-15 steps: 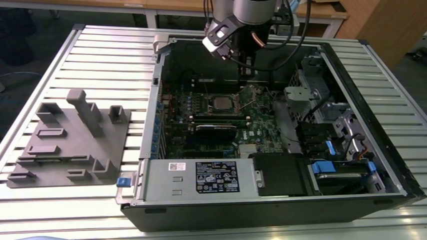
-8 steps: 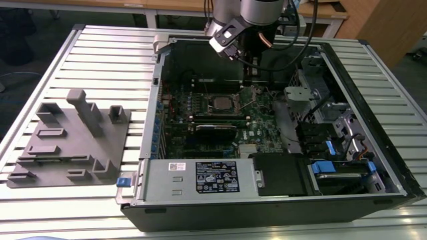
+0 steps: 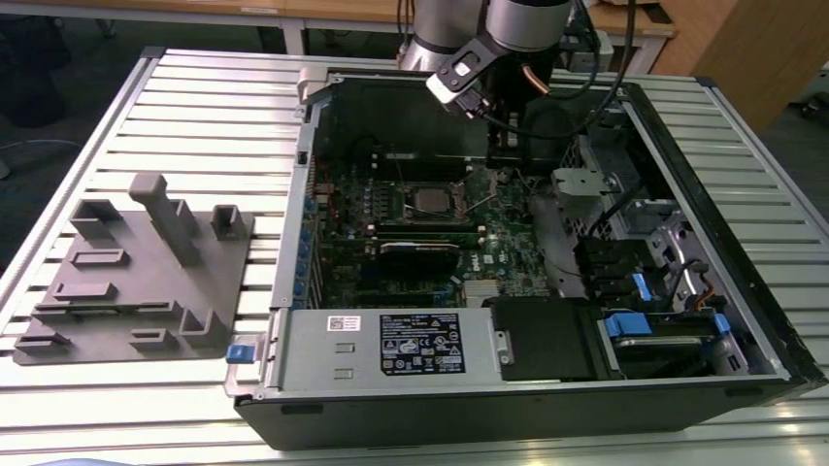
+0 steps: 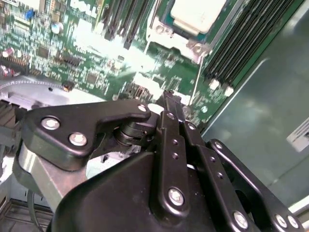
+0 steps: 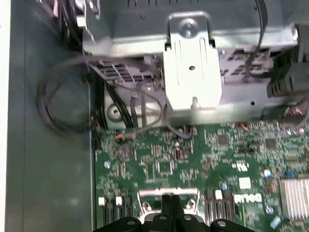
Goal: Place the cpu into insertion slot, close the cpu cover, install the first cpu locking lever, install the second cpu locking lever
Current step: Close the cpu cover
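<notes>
Gripper [image 4: 168, 95]: fingers pressed together, holding nothing, above the circuit board [image 4: 96, 63].
Cpu [image 4: 198, 13]: flat within the silvery cpu cover [image 4: 186, 44], apart from the gripper.

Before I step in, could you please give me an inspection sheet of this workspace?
Surface: slatted aluminium table carrying an open black computer case.
Job's things: small silver-topped square cpu sits on the green motherboard; thin silvery cpu cover frame appears to lie flat around it.
Clutter: grey moulded fixture tray on the table, at the exterior view's left of the case.
Grippers: black gripper shut, holding nothing, above the motherboard near the cpu.
Cables: black cables run inside the case.
Surroundings: wooden furniture beyond the table.
</notes>
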